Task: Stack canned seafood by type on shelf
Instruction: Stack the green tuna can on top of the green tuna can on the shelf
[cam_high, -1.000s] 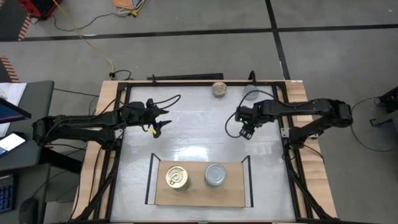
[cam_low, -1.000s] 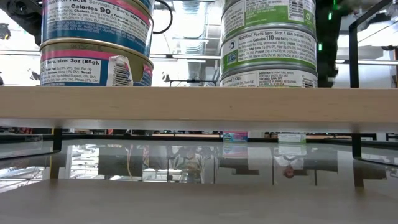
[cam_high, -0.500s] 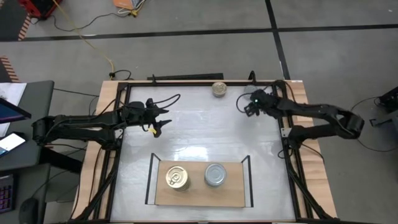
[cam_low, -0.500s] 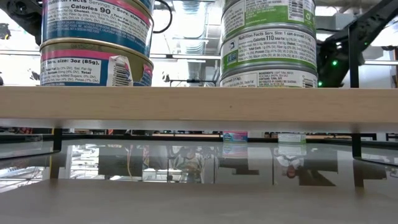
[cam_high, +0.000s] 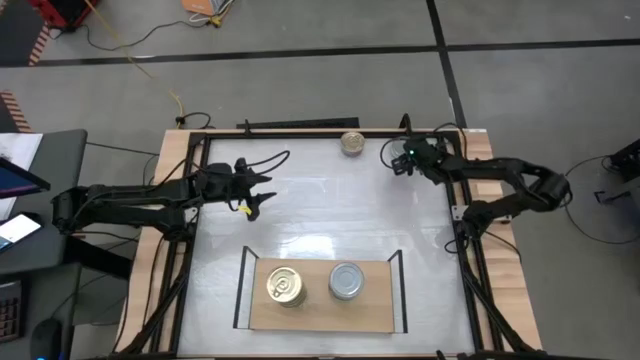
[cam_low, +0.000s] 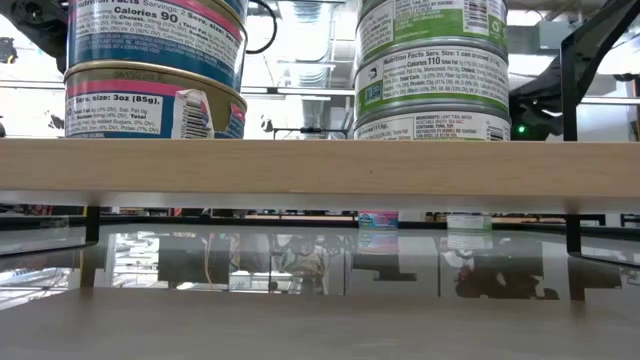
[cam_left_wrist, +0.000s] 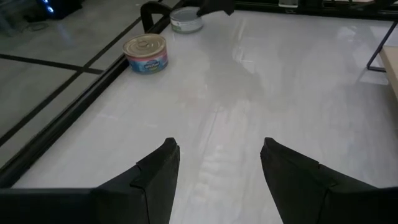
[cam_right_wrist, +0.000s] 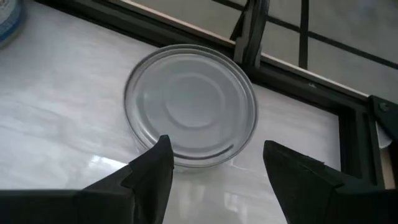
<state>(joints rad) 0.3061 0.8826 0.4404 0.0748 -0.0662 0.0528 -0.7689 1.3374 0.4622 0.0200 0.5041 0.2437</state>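
Observation:
The wooden shelf (cam_high: 320, 315) lies at the table's near edge. It bears one stack of gold-lidded tins (cam_high: 285, 287) and one of silver-lidded tins (cam_high: 346, 281). A loose gold-lidded tin (cam_high: 352, 143) (cam_left_wrist: 145, 53) rests on its base at the far edge. A silver-lidded tin (cam_right_wrist: 191, 104) (cam_left_wrist: 186, 19) stands in the far right corner. My right gripper (cam_right_wrist: 214, 177) (cam_high: 397, 160) hovers open just above it, a finger toward either side. My left gripper (cam_left_wrist: 217, 171) (cam_high: 262, 194) waits open over the table's left half.
A black metal frame (cam_high: 300, 131) rims the white tabletop (cam_high: 330, 215); its rail and a corner post (cam_right_wrist: 252, 31) stand close behind the silver tin. The shelf's black uprights (cam_high: 398, 270) rise at both ends. Bare tabletop lies between the arms and the shelf.
My right gripper has moved from the table's middle right toward the far right corner, ending over the silver-lidded tin. The left arm and all tins have stayed put.

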